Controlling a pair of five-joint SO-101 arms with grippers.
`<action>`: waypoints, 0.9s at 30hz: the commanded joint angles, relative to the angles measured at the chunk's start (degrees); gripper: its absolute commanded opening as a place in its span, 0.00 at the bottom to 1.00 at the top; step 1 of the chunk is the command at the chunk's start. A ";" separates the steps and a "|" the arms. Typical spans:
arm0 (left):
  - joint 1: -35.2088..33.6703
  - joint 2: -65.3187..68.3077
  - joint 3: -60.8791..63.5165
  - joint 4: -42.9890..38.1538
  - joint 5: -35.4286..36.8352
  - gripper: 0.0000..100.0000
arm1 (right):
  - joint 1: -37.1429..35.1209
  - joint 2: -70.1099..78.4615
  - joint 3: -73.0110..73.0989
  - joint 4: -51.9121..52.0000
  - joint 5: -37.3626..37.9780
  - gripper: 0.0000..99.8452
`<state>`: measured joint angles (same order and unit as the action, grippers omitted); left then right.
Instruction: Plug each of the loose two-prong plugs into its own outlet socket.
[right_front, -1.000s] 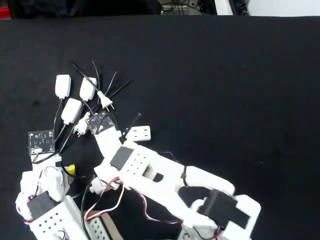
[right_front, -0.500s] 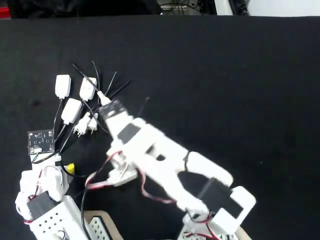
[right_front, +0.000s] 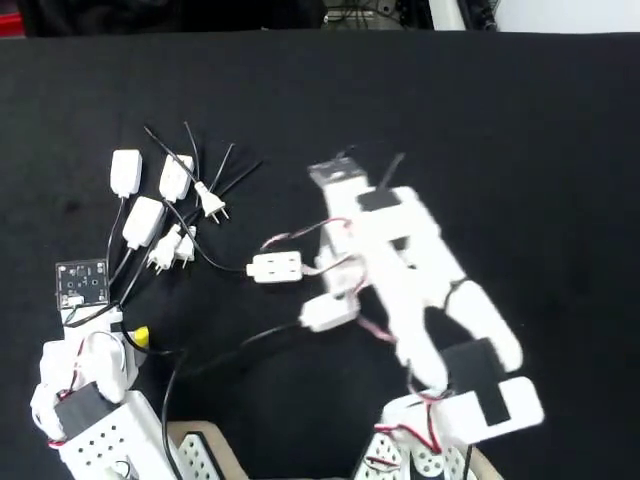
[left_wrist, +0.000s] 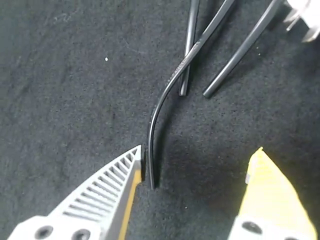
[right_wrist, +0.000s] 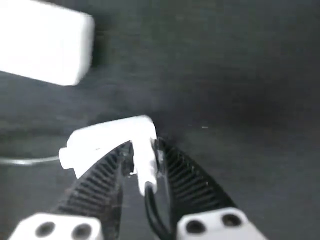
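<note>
Two grippers, one loaded. High view: right gripper (right_front: 335, 173) hangs close beside the outlet strip (right_front: 277, 266). Left wrist view: left gripper (left_wrist: 200, 148) gapes over a black cord (left_wrist: 151, 150). Right wrist view: jaws clamp a white plug (right_wrist: 142, 145); if skewed, its prongs could miss and shove the strip.

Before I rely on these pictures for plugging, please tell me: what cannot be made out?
Right wrist view: the prongs of the plug in the right pincer, too blurred to tell.
High view: the slots of the outlet block, too small to see clearly.
Left wrist view: a white part, cut off by the edge.
</note>
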<state>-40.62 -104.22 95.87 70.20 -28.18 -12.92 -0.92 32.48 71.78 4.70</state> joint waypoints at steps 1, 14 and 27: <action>-0.13 -0.26 0.31 -0.88 0.18 0.32 | 12.75 1.10 -2.07 -1.58 10.81 0.01; -0.22 -0.26 0.31 -0.88 0.26 0.32 | 19.78 5.32 -7.16 -23.30 5.80 0.01; -0.22 -0.26 0.31 -0.88 0.26 0.32 | 13.19 35.74 -45.05 -11.60 -9.67 0.01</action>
<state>-40.62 -104.22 95.87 70.20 -28.18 2.81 31.16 -1.19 55.08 -4.09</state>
